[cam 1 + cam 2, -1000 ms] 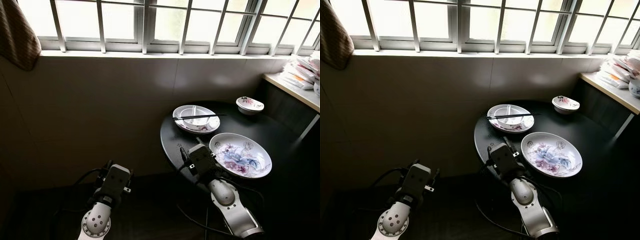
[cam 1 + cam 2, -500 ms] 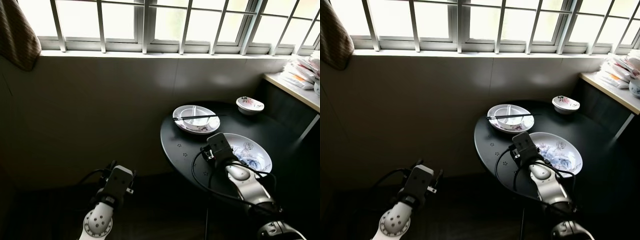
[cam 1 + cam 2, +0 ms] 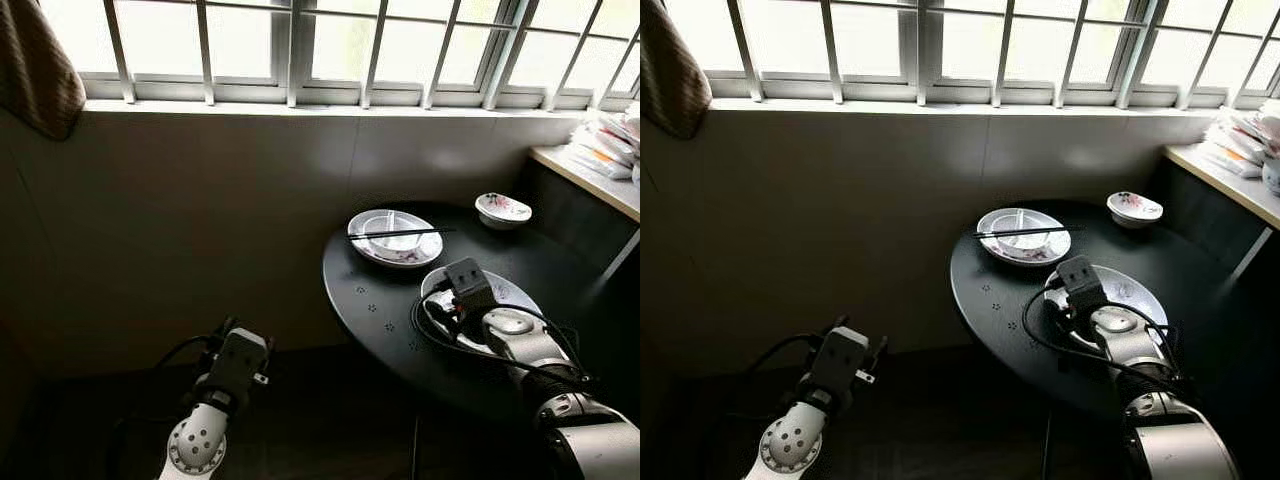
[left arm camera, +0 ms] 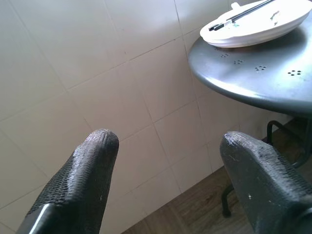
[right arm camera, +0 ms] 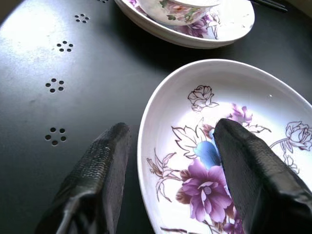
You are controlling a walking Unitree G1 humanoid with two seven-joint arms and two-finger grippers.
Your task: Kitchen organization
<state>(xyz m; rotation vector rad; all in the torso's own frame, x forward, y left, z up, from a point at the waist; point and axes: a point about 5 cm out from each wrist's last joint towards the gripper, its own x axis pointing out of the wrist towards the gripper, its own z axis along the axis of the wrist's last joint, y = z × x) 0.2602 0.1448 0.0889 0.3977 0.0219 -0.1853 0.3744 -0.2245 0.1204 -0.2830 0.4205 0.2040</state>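
I judge the tidying is barely begun: the dishes in front of me sit on the round black perforated metal tabletop, and nothing has been stacked or carried off.

My right claw is at the near rim of the large oval white plate painted with purple and blue flowers. Its two black fingers are spread wide and straddle that rim, one finger over the dark tabletop outside the plate, the other over the painted inside. They hold nothing, and I cannot tell whether either pad touches the porcelain. From my head camera the same claw lies over the plate's left part, with my silver forearm covering much of the dish.

Beyond it, near the window wall, sits the round white floral plate carrying a small white bowl with a pair of dark chopsticks laid across. Farther right, near the tabletop's far edge, is a small white flowered bowl. A pile of white packets sits on the pale counter at the right.

My left claw hangs low by the tiled wall, fingers wide apart and empty, idle.

What is left, as I judge it: pinch the oval plate's rim, lift it, then gather the others.
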